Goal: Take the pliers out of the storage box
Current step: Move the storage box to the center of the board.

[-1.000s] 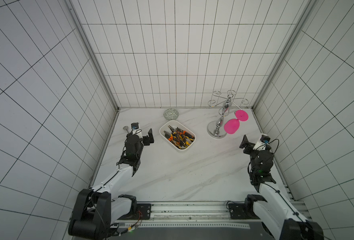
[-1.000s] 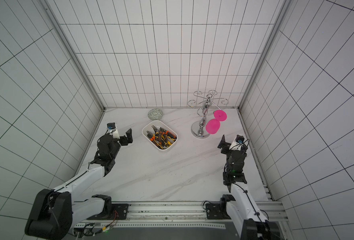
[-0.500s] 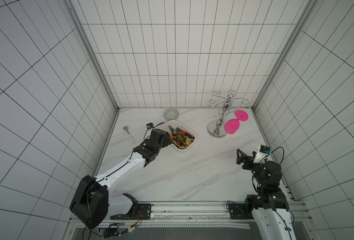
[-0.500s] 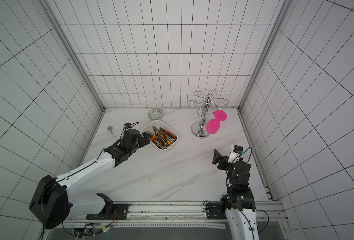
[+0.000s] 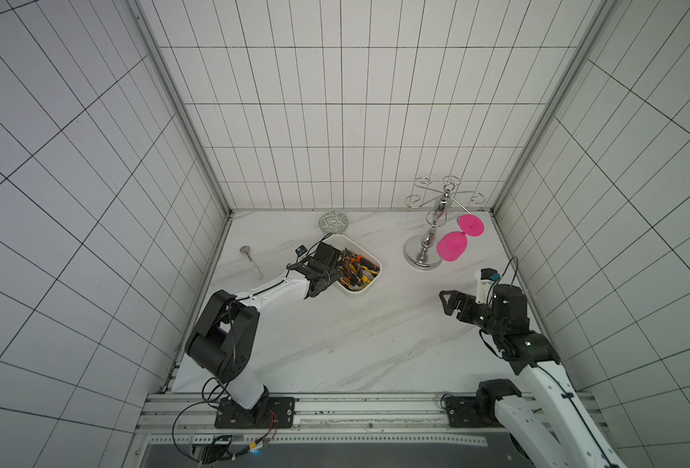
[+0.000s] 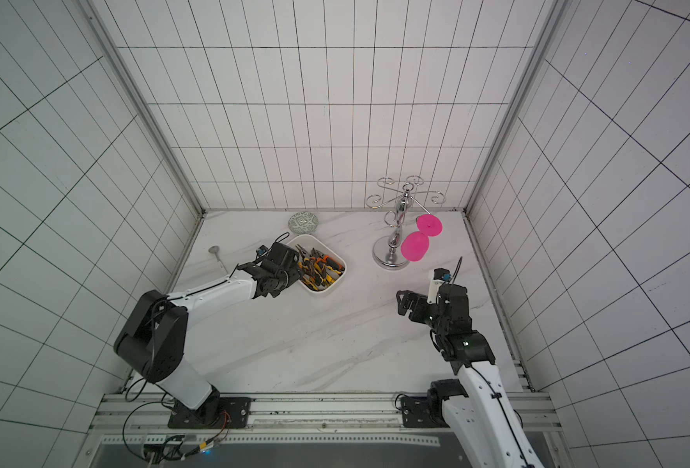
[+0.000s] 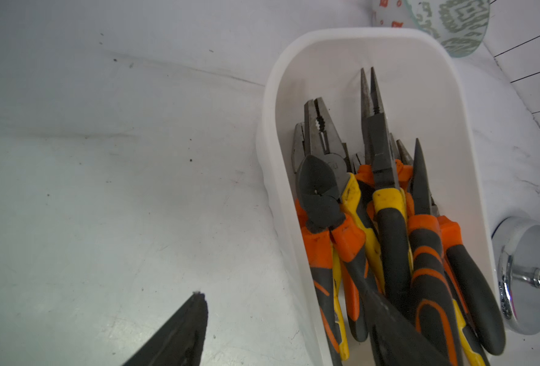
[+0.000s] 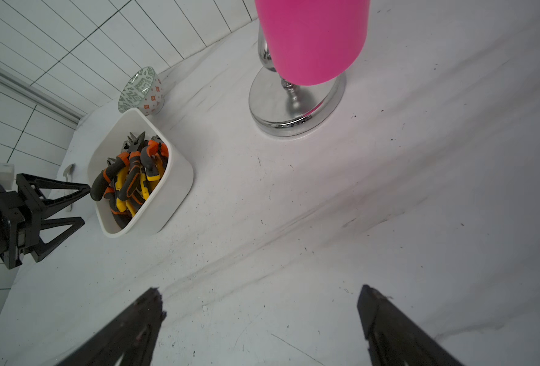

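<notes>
The white storage box (image 5: 360,292) (image 6: 328,290) sits at the back of the marble table, with a pile of pliers (image 5: 357,269) (image 7: 386,221) (image 8: 132,177) with orange, yellow and black handles in it. My left gripper (image 5: 340,270) (image 7: 284,294) is at the box's near left end, over the handle ends. Its jaws are apart. One finger is outside the wall over the table and the other is in among the handles. My right gripper (image 5: 445,304) (image 8: 260,293) hangs wide open and empty over bare table on the right.
A green-patterned bowl (image 5: 334,222) stands just behind the box. A small silver spoon (image 5: 251,261) lies near the left wall. A chrome rack (image 5: 422,253) with a pink glass (image 5: 451,246) hanging from it stands at the back right, just beyond my right gripper.
My left arm swung from beside the spoon to the box, and its fingers now reach the pliers' handles. My right gripper moved from the right wall inward and nearer the front.
</notes>
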### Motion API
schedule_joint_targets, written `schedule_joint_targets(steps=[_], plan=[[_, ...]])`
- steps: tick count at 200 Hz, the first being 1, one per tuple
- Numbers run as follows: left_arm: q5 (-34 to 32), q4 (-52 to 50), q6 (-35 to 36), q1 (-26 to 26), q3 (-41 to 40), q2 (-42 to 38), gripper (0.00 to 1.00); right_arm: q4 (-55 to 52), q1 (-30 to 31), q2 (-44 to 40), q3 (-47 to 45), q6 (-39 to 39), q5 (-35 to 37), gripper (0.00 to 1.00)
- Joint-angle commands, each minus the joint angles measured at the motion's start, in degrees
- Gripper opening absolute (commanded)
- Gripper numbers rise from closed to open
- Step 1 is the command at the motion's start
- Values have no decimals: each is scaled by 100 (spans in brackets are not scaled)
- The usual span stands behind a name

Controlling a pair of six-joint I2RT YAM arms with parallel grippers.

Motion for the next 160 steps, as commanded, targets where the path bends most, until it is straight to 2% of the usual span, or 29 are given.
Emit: schedule_joint_targets(steps=[1, 27, 69, 84, 115, 143, 160], plan=[[204, -87, -201, -8, 275, 297, 70, 110, 350, 242, 513, -223, 133, 99], [315, -99, -210, 0, 442, 571, 57, 317, 568, 467, 538, -248, 170, 99], [383, -191, -42, 14, 551, 680, 18, 402, 712, 629, 577, -262, 291, 99], [384, -297, 125, 39, 630, 700, 8, 405, 724, 608, 576, -277, 327, 99], [460, -524, 653, 162, 904, 804, 0, 376, 732, 542, 589, -304, 406, 99], [589, -840, 1452, 260, 1348, 1013, 0, 324, 747, 531, 687, -314, 438, 99], [611, -1007, 1658, 306, 1518, 1090, 0, 312, 743, 558, 735, -328, 440, 99]])
